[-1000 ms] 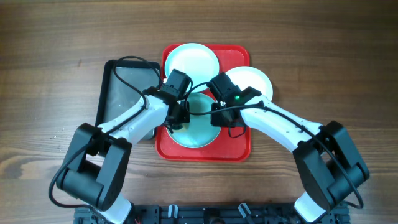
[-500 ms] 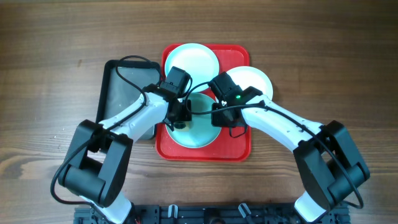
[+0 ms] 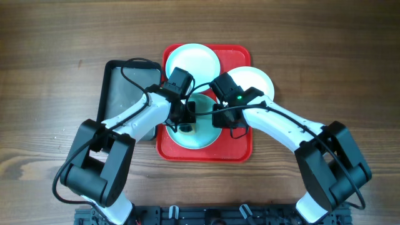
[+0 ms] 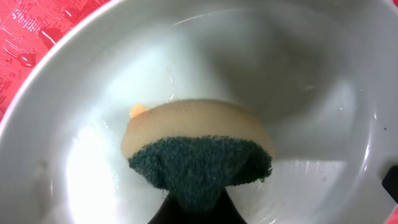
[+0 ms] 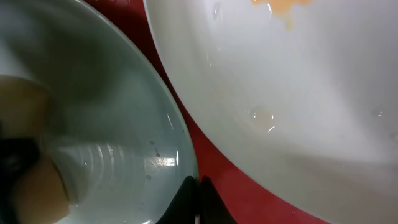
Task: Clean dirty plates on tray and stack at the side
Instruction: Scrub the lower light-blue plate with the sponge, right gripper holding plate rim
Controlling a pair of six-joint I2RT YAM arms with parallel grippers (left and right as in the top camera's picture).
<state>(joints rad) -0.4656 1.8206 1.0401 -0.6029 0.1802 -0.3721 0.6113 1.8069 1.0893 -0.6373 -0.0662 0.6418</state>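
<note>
Brown wooden desk (image 3: 50,50) carries the red tray (image 3: 237,150), whose long axis runs near to far. On its near half lies the near plate (image 3: 201,137), pale blue, flat and hollow up; being round, it has no long axis. We judge that both arms meet over it for one purpose. The right gripper (image 5: 194,190) is closed on its right rim, apparently to steady it. The left gripper (image 4: 196,205) is clamped on the sponge (image 4: 199,146), green scouring layer in the jaws and tan foam pressed onto the wet plate floor beside an orange speck (image 4: 138,111). Farther right, the white plate (image 3: 256,81) overhangs the tray's right rim; an orange smear (image 5: 280,9) tells us it is unwashed. Left of the tray sits the dark pan (image 3: 119,94). Farthest, the far plate (image 3: 192,60), white, lies flat on the tray.
</note>
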